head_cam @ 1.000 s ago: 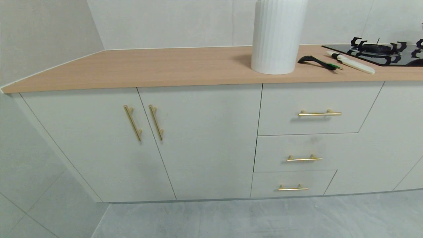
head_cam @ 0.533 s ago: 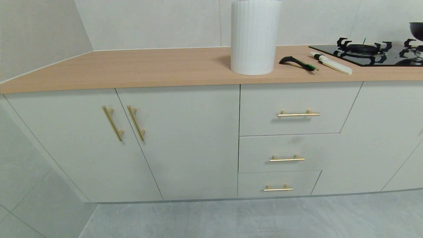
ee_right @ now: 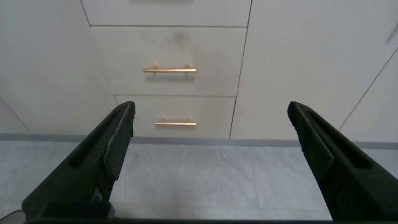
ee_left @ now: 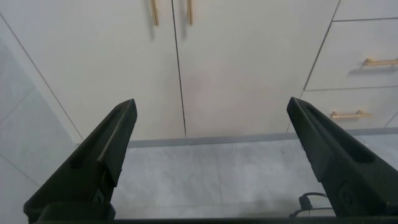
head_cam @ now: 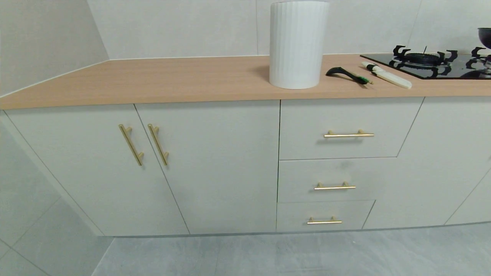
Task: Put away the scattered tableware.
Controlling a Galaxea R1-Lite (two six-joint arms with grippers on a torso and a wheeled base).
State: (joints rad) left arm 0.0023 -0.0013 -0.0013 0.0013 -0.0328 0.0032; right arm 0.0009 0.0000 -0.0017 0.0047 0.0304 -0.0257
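Note:
A black ladle [head_cam: 347,74] with a green handle end lies on the wooden counter [head_cam: 172,78], to the right of a tall white ribbed container [head_cam: 297,44]. Beside it lies a white knife [head_cam: 387,75], close to the hob's edge. My left gripper [ee_left: 211,109] is open and hangs low over the floor, facing the double cabinet doors [ee_left: 174,62]. My right gripper [ee_right: 211,111] is open as well, low before the two lower drawers [ee_right: 171,59]. Nothing is between either pair of fingers.
A black gas hob [head_cam: 433,61] with pan supports sits at the counter's right end. Below are two cabinet doors with gold handles [head_cam: 144,143] and three shut drawers [head_cam: 345,134]. Grey tiled floor [head_cam: 268,253] lies open before the cabinets.
The whole head picture has shifted, so the camera moved to the right and then a little up. The ladle, knife and container have not moved on the counter.

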